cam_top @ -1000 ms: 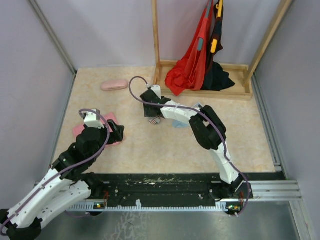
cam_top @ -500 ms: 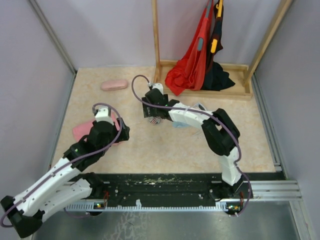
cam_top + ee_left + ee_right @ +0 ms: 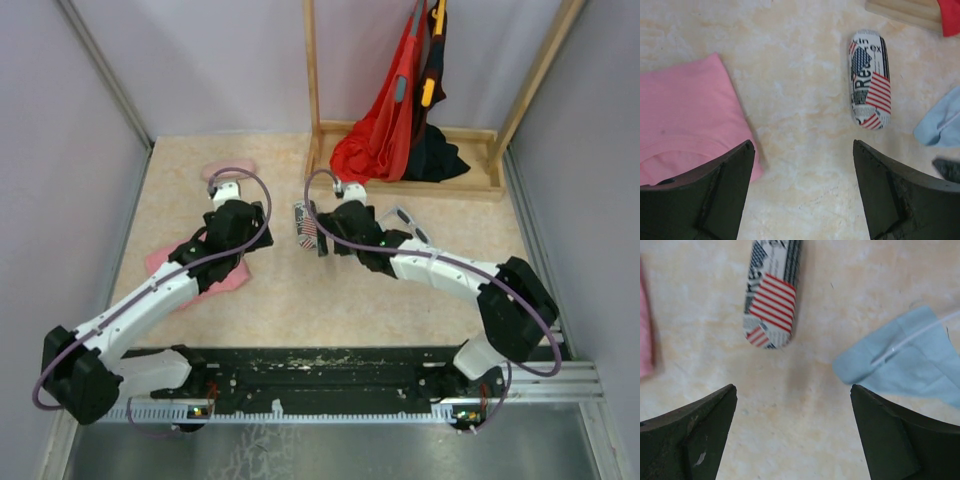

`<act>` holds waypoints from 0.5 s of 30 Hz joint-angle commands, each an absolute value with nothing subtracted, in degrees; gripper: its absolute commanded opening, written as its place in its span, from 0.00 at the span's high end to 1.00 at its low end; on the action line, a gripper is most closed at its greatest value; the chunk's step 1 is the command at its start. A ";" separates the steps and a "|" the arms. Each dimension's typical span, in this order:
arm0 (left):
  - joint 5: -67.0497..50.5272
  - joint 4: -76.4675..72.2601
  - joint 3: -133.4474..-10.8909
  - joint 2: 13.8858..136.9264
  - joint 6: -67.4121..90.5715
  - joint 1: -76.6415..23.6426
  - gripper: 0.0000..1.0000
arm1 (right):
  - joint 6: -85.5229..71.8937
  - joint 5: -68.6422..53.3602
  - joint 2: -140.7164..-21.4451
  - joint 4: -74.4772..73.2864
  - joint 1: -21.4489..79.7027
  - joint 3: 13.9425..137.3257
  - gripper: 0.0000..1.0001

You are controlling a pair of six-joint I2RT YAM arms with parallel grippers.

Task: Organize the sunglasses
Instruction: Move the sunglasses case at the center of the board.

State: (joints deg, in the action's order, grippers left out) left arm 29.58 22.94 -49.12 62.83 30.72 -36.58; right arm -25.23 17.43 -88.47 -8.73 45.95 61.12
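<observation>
Beige stone-patterned tabletop (image 3: 300, 290) carries an oblong flag-printed glasses case (image 3: 870, 80), lying flat. Left of that case, the left gripper (image 3: 802, 165) hovers with its black fingers spread wide and nothing between them, and a folded pink cloth (image 3: 685, 120) shows past its left finger. Just right of the case, the right gripper (image 3: 792, 400) hangs equally wide apart and empty. Further right of the case lies a crumpled light-blue cloth (image 3: 910, 360). The thin-framed sunglasses (image 3: 407, 222) sit there, one slim pale temple (image 3: 905, 342) crossing the fabric.
</observation>
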 commanded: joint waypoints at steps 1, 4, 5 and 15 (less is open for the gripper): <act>32.40 16.75 -54.25 69.25 31.68 -33.10 0.15 | -26.05 16.10 -82.75 -6.97 45.79 54.65 0.03; 33.37 13.57 -56.92 74.16 32.24 -30.05 0.14 | -28.46 16.36 -79.99 -8.91 45.79 50.76 0.03; 33.47 12.65 -57.94 75.76 32.45 -29.01 0.14 | -28.80 15.32 -78.69 -8.79 45.79 49.40 0.03; 35.95 10.85 -75.79 96.35 29.88 -20.11 0.00 | -33.41 11.01 -62.41 -4.17 45.79 33.30 0.03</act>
